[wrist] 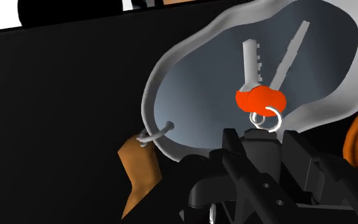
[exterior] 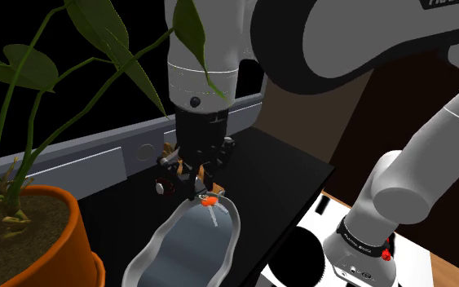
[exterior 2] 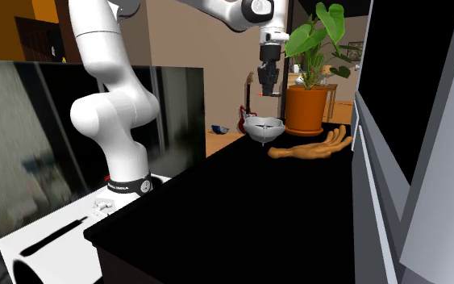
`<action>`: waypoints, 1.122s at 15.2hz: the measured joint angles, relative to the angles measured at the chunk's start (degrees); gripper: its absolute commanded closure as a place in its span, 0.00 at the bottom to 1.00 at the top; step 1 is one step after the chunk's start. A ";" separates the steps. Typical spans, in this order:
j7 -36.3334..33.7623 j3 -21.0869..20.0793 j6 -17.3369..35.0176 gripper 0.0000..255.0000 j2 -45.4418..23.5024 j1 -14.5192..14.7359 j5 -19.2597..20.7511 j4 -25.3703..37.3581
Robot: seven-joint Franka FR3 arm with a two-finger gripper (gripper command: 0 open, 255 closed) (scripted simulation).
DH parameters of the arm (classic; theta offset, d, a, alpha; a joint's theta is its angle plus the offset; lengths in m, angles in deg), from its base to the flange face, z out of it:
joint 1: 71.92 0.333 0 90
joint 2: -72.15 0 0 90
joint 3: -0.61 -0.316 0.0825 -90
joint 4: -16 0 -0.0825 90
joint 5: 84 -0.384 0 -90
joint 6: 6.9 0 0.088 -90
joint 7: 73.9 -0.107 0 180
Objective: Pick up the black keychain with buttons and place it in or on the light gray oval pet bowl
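Keychain (wrist: pixel 259 100) in hand (exterior: pixel 193 181), over bowl (wrist: pixel 184 83), within rim

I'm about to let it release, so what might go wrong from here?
The gripper holds the keychain over the bowl, but its brown tag dangles past the rim, so it may end up draped outside. The bowl also seems to sit near the counter edge; a drop could nudge it.

Much of keychain (wrist: pixel 258 100) perhaps behind pincer (wrist: pixel 260 143)
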 measured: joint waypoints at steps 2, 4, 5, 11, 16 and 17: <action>-1.87 -1.38 1.28 1.00 -2.48 -0.12 1.57 0.68; -2.47 -1.85 2.65 1.00 -3.28 -0.09 2.07 -0.07; -2.32 -1.80 3.38 1.00 -3.25 -0.12 2.03 -0.83; -3.34 -2.65 8.06 1.00 -4.89 -0.03 3.08 -4.33; -4.06 -3.17 11.78 1.00 -6.16 0.00 3.97 -7.17; -4.17 -3.23 12.15 1.00 -6.38 0.00 4.13 -7.39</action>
